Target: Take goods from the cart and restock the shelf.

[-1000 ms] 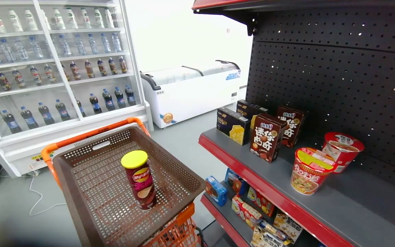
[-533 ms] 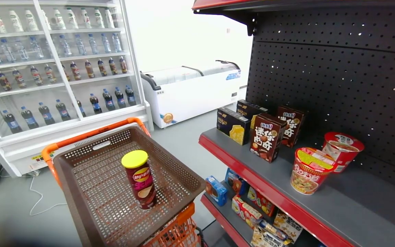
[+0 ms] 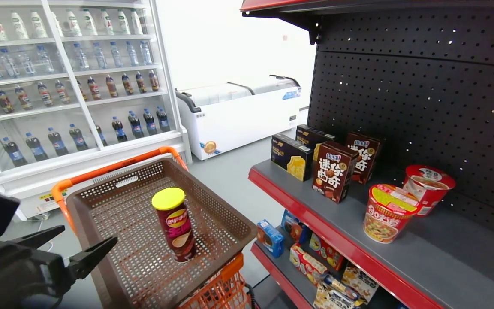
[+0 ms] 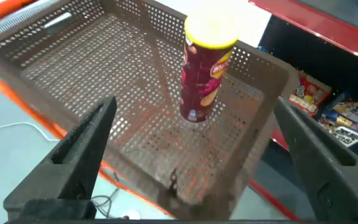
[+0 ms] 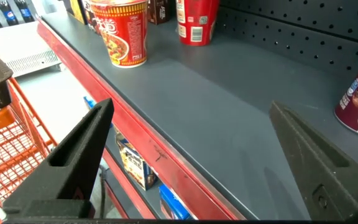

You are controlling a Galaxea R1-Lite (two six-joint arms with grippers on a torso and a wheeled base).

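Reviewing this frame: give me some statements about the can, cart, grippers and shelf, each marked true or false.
1. The chip can stands upright in the cart basket. True.
2. The left gripper is shut on the can. False: it is open and apart from the can, near the basket's rim.
3. Two noodle cups stand on the shelf. True.
4. The can's lid is red. False: it is yellow.
5. The right gripper is open above the shelf. True.
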